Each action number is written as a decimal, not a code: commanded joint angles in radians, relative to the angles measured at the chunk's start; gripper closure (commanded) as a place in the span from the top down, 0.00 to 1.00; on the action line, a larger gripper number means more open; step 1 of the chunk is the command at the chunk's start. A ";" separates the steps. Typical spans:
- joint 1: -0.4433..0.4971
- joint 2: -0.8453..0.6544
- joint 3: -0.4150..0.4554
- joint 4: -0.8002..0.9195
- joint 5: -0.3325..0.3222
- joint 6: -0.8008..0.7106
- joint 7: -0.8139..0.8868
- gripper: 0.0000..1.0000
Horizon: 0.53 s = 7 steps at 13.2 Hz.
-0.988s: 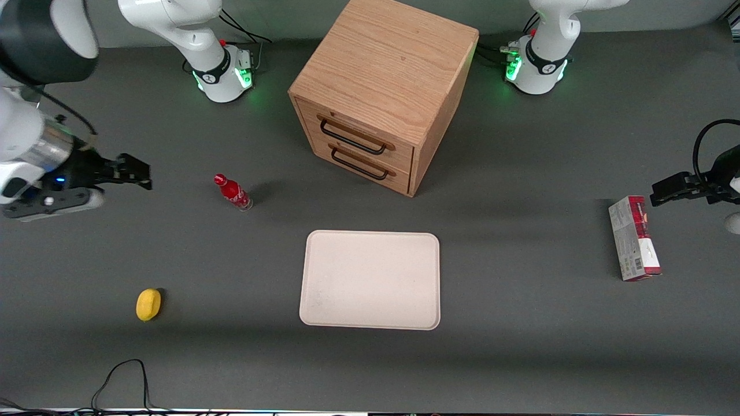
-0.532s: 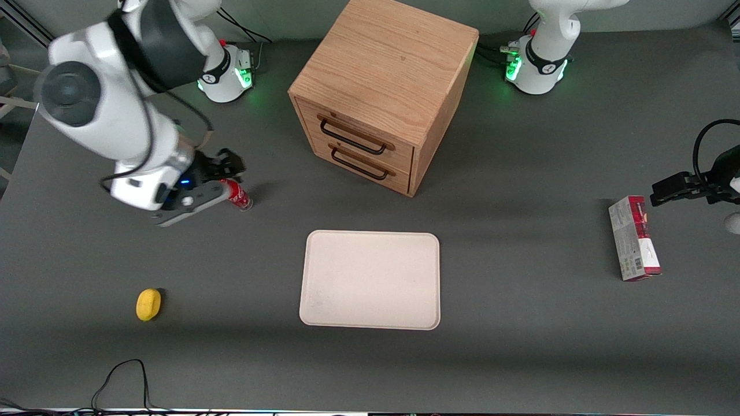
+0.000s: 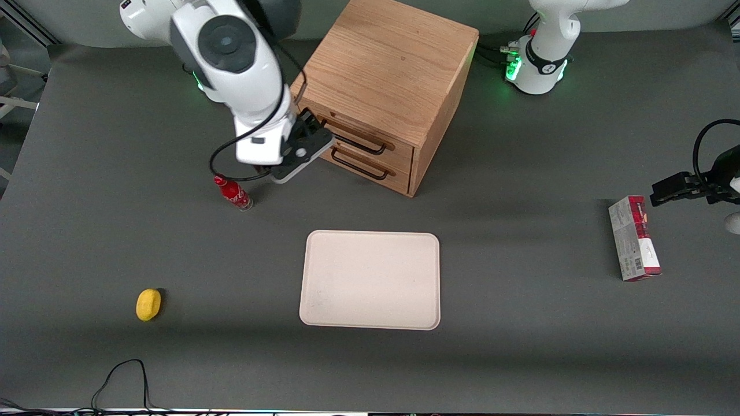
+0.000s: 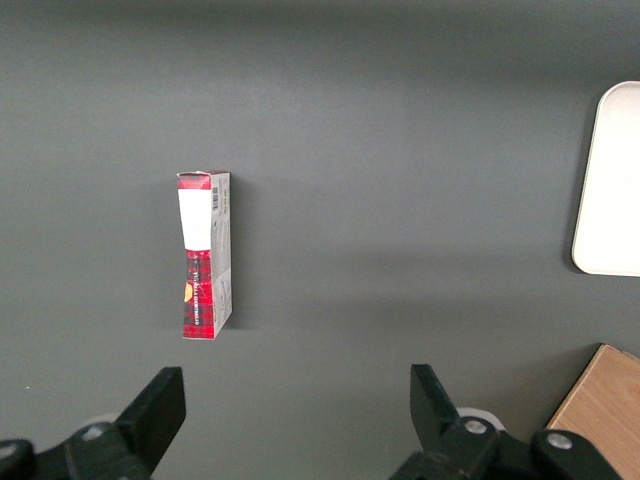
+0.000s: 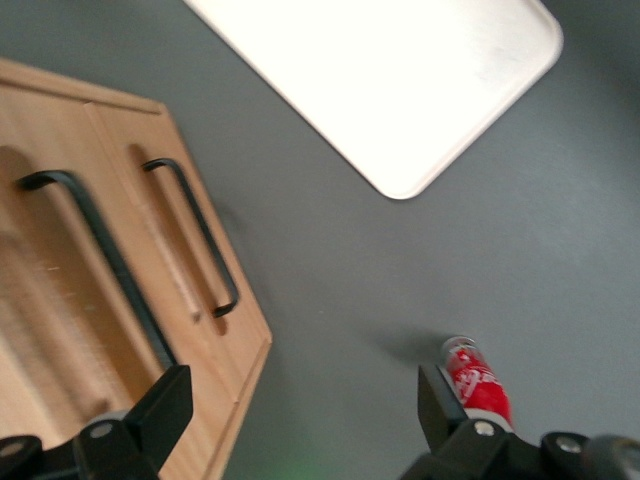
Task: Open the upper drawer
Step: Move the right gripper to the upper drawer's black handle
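- Front view: your gripper point(image 3: 313, 132) hangs in front of the cabinet point(image 3: 386, 69), at the working arm's end of the upper drawer point(image 3: 361, 136), close to the end of its black handle point(image 3: 354, 138).
- The upper drawer sits flush in the cabinet face, above the bottom drawer point(image 3: 363, 164), which is also shut.
- In the right wrist view you see both fingers point(image 5: 168, 402) spread wide, with nothing between them; one finger overlaps the drawer front near the upper drawer's handle point(image 5: 98, 255), the other hangs above the table point(image 5: 330, 270) by the red bottle point(image 5: 476, 380).
- You cannot tell whether a finger touches the handle.
- The red bottle point(image 3: 233, 193) stands on the table point(image 3: 520, 346) just below the wrist, nearer the front camera than the cabinet.
- The white tray point(image 3: 370, 279) lies nearer the camera than the cabinet, well apart from it.
- The yellow fruit point(image 3: 148, 304) lies toward the working arm's end; the red and grey box point(image 3: 633, 237) toward the parked arm's.
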State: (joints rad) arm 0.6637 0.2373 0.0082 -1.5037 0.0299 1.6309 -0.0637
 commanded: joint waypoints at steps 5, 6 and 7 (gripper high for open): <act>0.077 0.019 -0.002 0.022 0.048 0.011 0.002 1.00; 0.077 0.017 -0.002 0.020 0.097 0.011 -0.008 1.00; 0.076 0.016 -0.004 0.019 0.128 0.011 -0.051 1.00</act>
State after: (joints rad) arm 0.7371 0.2482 0.0089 -1.5033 0.0920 1.6438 -0.0707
